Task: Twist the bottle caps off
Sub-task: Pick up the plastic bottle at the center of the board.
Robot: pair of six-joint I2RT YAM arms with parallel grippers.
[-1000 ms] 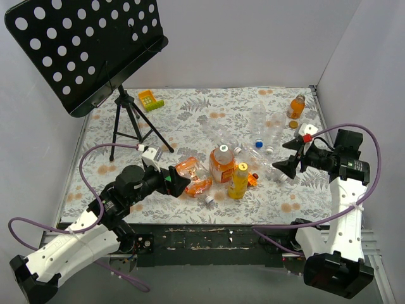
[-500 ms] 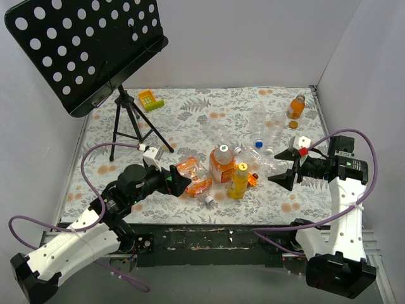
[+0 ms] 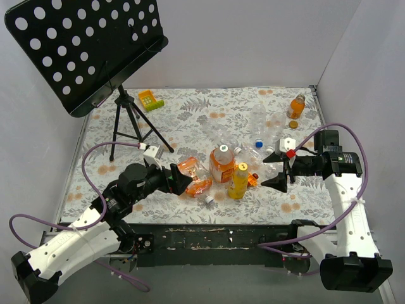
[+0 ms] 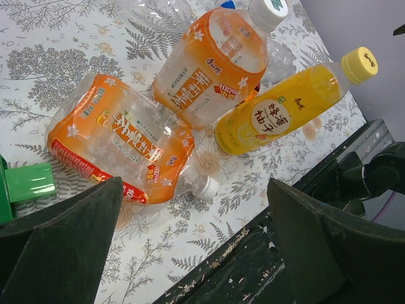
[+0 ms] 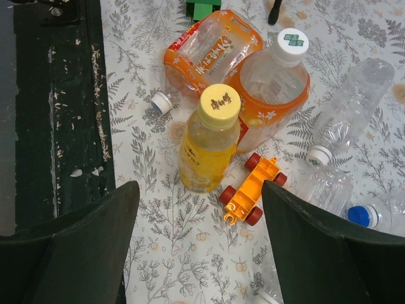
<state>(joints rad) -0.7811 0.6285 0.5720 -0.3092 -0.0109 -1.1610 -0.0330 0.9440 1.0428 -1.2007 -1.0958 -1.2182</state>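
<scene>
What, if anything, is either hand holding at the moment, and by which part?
Nothing is held: the left hand is open near the crushed orange bottle, the right hand open near the yellow bottle.

You're looking at glossy, see-through plastic on the upright yellow drink bottle (image 5: 205, 152), topped by a smooth, satin yellow plastic screw cap (image 5: 220, 103). The squat orange-labelled bottle (image 5: 272, 95) wears a shiny film label and a smooth white plastic cap (image 5: 292, 43). The crushed orange-labelled bottle (image 5: 209, 50) is creased and glinting. The small orange toy car (image 5: 250, 190) is hard, smooth plastic. The fern-printed table covering (image 5: 164, 253) looks matt and flat. The black front table edge (image 5: 63, 126) is scuffed, its paint chipped.
</scene>
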